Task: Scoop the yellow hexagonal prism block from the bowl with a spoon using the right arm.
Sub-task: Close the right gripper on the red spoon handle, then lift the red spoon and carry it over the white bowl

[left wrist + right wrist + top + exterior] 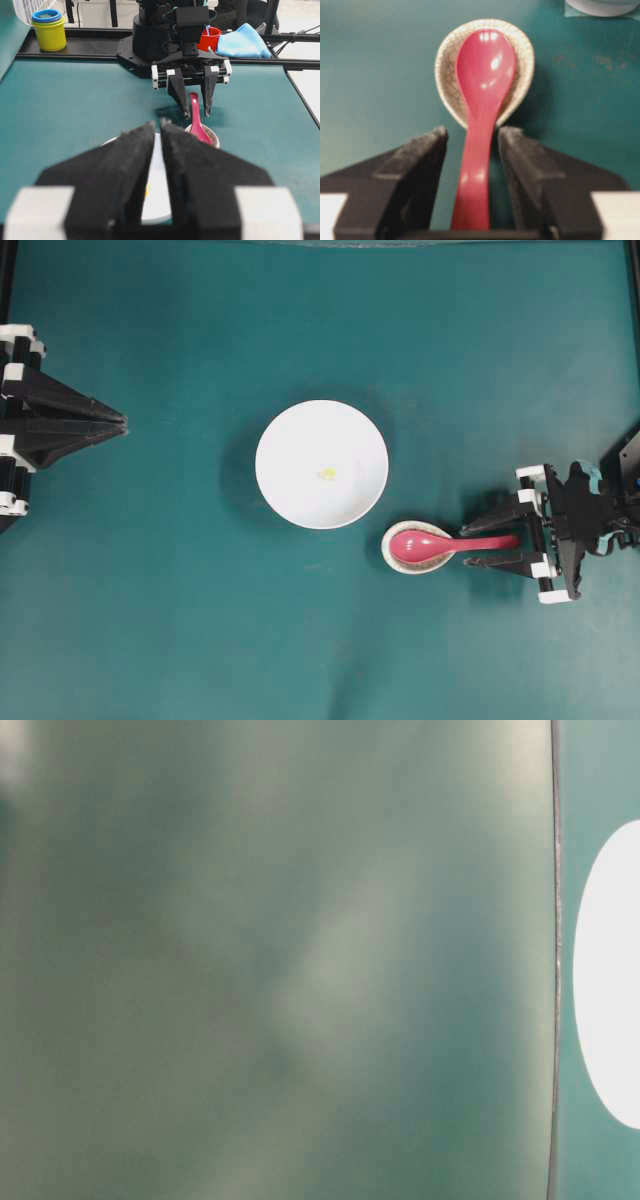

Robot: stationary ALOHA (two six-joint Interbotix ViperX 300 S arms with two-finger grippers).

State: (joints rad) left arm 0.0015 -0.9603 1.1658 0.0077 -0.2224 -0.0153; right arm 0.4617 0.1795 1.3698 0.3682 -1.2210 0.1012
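A: Item one, the bowl point(321, 464) — where does it sit?

B: Centre of the overhead view, on the teal surface point(180, 620). White, round, glossy. The yellow hexagonal prism block point(326, 474) lies inside it, just right of the middle, touching nothing else.

A: Item two, the spoon point(440, 543)?

B: Lower right of the bowl in the overhead view, near its rim but apart from it. The pink-red scoop rests in a small speckled spoon rest point(400, 562); the handle runs out to the right.

A: Item three, the right gripper point(482, 544)?

B: At the right edge of the overhead view, pointing left. Its fingers point(425, 165) are spread, one on each side of the spoon handle. In the right wrist view a strip of teal shows between each one and the handle — not clamped on it.

A: Item four, the left gripper point(124, 423)?

B: Left edge of the overhead view, well apart from the bowl. In the left wrist view its fingers point(132, 165) stand close together with only a narrow slit between them, grasping nothing.

A: Background items?

B: Upper part of the left wrist view: stacked yellow and blue cups point(48, 30) at upper left, a red cup point(210, 37) and a blue cloth point(243, 42) behind the right arm point(165, 30). The table-level view is blurred, showing only a white edge at its right.
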